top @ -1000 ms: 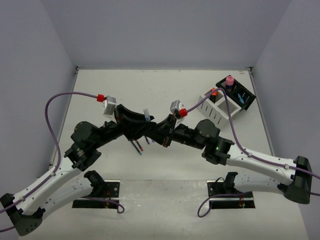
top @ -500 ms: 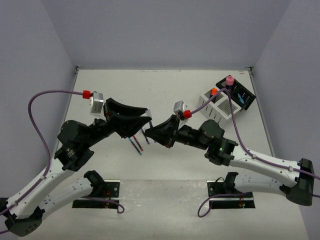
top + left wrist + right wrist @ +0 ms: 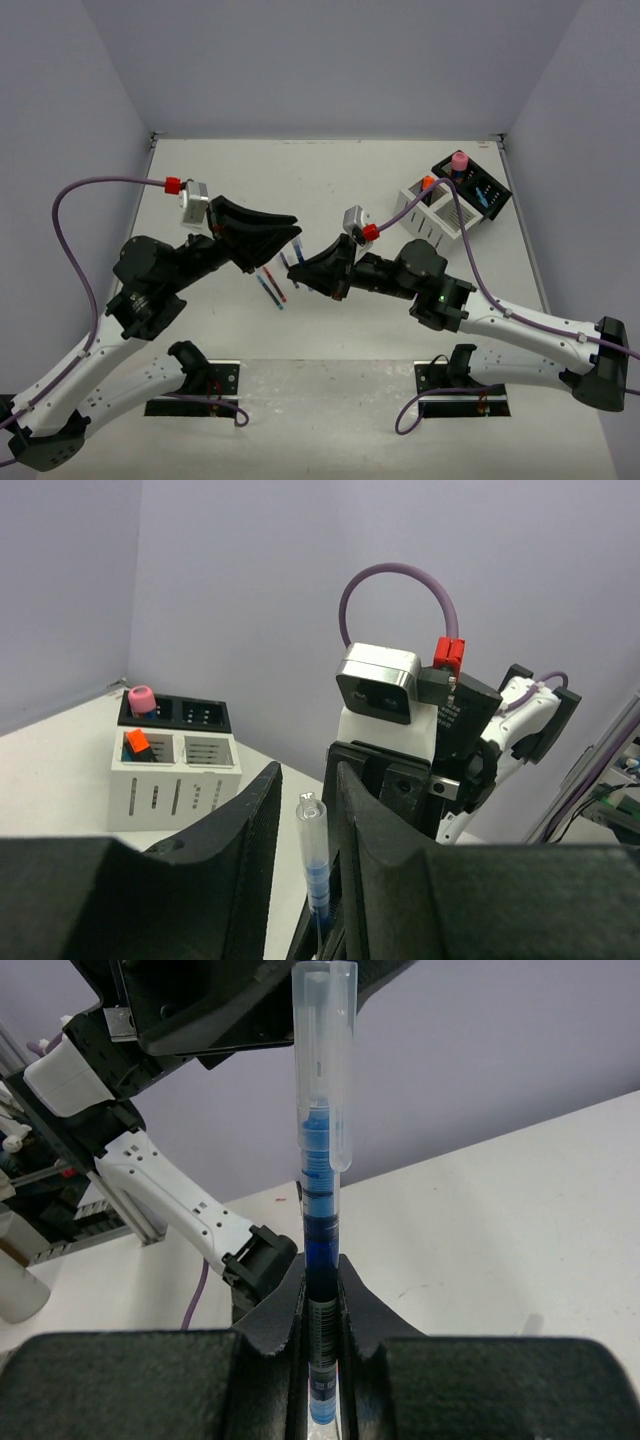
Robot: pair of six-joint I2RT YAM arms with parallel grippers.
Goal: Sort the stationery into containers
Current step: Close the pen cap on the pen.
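Observation:
My right gripper is shut on a thin blue pen with a clear cap and holds it upright above the table's middle. My left gripper is open. The pen's capped end stands just past the tips of its jaws. In the top view the left gripper sits just up and left of the right one. A red pen and a dark pen lie on the table below them. The white box and black box stand at the back right.
A pink cylinder stands in the black box and an orange-capped highlighter in the white box; both also show in the left wrist view, pink cylinder and orange highlighter. Purple cables arch over both arms. Walls close the table's back and sides.
The two grippers were pressed together a second ago. My left arm has drawn back to the left and its jaws are closing, leaving the blue pen in the right gripper.

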